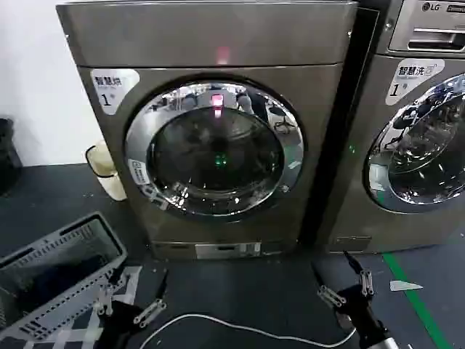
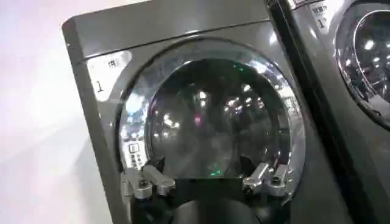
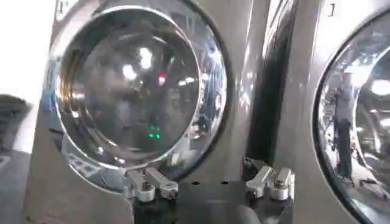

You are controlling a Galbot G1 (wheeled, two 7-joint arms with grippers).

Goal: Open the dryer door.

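Dryer door (image 1: 215, 149), a round porthole with a wide chrome rim and dark tinted glass, sat flush and closed in the front of the grey-bronze dryer (image 1: 211, 43) at the far centre of the scene, a white sticker (image 1: 139, 172) on the lower left of its rim. Both grippers hung low and near, well apart from the machine, each with its fingers spread and nothing between them: the left gripper (image 1: 134, 294) stood near left, beside a grey slatted laundry basket (image 1: 51, 273), and the right gripper (image 1: 341, 280) near right, roughly below the dark gap between the two machines. The door lay ahead of and above both claws, up and to the right of the left one and up and to the left of the right one; neither looked clearly closer, and which rim edge carried the latch could not be told. In the left wrist view the left gripper's fingers (image 2: 146, 181) framed the lower arc of the porthole, which suggested that arm was the more squarely lined up for a reach. A white label (image 1: 112, 86) at the dryer's upper left bore Chinese characters and a large "1". The neighbouring washer (image 1: 414, 145) at far right carried the LG mark (image 1: 431, 7) above a drawer and a similar label with a "1". A white cable (image 1: 232, 325) trailed across the dark floor between the claws, and a cream bin (image 1: 105, 171) stood against the wall to the left of the dryer.
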